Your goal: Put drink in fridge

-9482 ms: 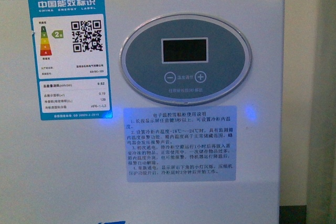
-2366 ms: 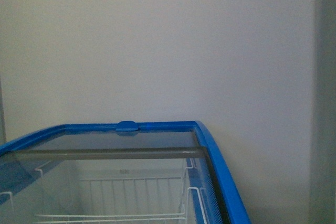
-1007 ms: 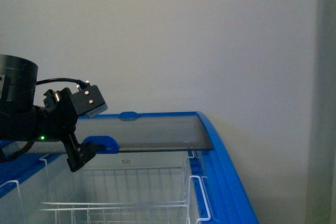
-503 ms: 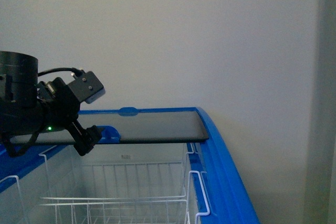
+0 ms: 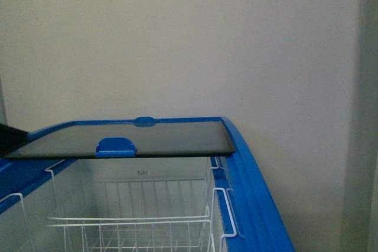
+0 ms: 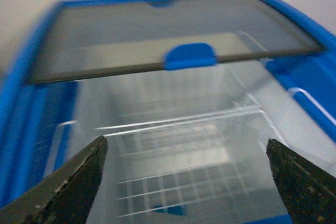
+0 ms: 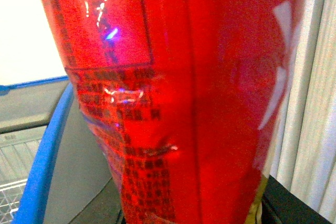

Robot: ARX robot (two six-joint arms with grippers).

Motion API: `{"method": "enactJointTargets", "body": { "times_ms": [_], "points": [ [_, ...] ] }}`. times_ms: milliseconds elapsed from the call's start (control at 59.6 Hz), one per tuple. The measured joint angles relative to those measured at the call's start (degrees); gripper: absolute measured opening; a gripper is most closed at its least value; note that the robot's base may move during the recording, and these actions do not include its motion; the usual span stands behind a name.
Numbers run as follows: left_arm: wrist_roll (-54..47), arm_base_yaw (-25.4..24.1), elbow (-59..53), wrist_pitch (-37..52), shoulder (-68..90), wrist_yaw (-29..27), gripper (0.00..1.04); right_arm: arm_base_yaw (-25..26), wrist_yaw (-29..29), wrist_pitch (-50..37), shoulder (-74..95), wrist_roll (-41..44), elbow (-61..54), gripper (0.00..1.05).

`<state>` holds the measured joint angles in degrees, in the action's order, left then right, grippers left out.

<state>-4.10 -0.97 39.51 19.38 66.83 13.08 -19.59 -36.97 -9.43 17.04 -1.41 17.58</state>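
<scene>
fridge (image 5: 254,193) first. no desk in view, so i'm placing things by the edges of its blue top rim. sliding glass lid (image 5: 165,138) is parked against the far edge and covers only the far part. the near part is open, and that's my drop slot. wire basket (image 5: 136,228) hangs inside under the opening, hooked over the right edge, ready to catch the bottle.

drink (image 7: 173,98) is not in yet. its red label fills my right wrist view, with the blue rim just beside it and basket wires beyond. i judge it's outside the right edge, about rim height. right pincer barely shows. the bottle is that close to the wrist cam with nothing seen under it, so i read the jaws as clamped on the label section. cap is out of view.

left pincer (image 6: 186,150) is spread wide and holding nothing, fingertips (image 6: 84,177) well apart. it looks into the open near part, clear of the lid handle (image 5: 116,146).

in the way, as i judge it:
- the right rim, which the drink has to get over
- the basket hooks at the right edge
- the lid's near edge and handle
- my own left arm near the opening

wall (image 5: 177,39) is behind the far edge and a ribbed panel (image 7: 310,103) is off the right side. neither looks like a blocker.
</scene>
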Motion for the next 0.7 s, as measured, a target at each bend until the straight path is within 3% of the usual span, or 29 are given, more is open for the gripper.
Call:
{"method": "enactJointTargets", "body": {
  "times_ms": [84,134,235,302,352,470,705],
  "points": [
    [1.5,0.5,-9.4,4.1,-10.1,-8.5,0.79,0.0,0.5,0.1,0.0,0.0,0.0,0.39],
    [2.2,0.7,-15.1,4.1,-17.0,-11.3,0.72,1.5,4.4,5.3,1.0,-0.8,2.3,0.39],
    [3.4,0.8,-24.8,4.5,-28.2,-13.0,0.5,7.3,21.2,26.3,6.9,2.1,11.5,0.39],
    [3.6,0.8,-27.5,4.5,-30.1,-13.0,0.36,11.3,32.7,23.7,16.3,8.6,16.3,0.39],
    [3.6,0.9,-29.0,4.5,-31.5,-13.0,0.26,11.5,36.2,20.2,23.8,14.9,21.5,0.39],
    [4.0,0.9,-31.3,4.3,-34.9,-13.1,0.02,8.4,39.9,19.8,42.2,28.7,36.3,0.39],
    [3.9,0.9,-34.1,2.3,-39.7,-13.1,0.03,-1.3,39.7,30.0,67.4,42.6,58.3,0.39]
  ]
}}
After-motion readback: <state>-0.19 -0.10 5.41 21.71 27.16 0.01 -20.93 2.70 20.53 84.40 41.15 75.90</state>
